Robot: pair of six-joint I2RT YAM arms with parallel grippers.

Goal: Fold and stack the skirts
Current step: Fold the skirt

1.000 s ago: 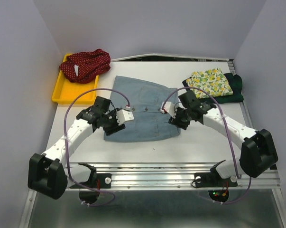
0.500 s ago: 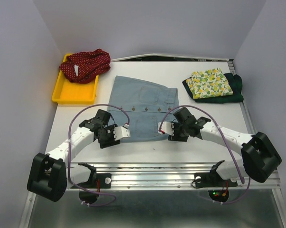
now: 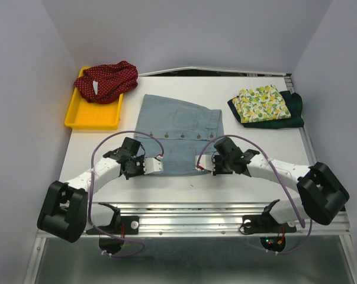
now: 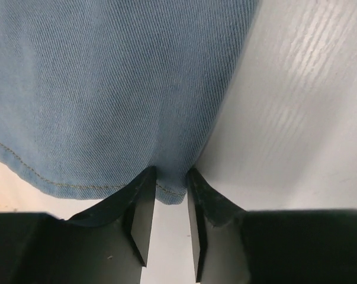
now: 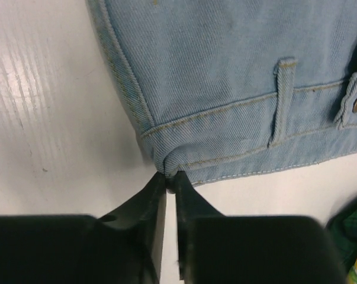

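Observation:
The light-blue denim skirt lies flat in the middle of the table, its button line running left to right. My left gripper is shut on its near left corner; the left wrist view shows the hem pinched in that gripper. My right gripper is shut on the near right corner; the right wrist view shows the waistband pinched in that gripper. The red white-dotted skirt lies bunched in the yellow tray. The lemon-print skirt lies folded on the dark green one.
The yellow tray stands at the back left. Grey walls close in both sides and the back. A metal rail runs along the near edge, just behind the arm bases. Bare table shows between the skirt and the rail.
Both grippers have moved toward the near edge and down to the table, to the denim corners. The other skirts have not moved.

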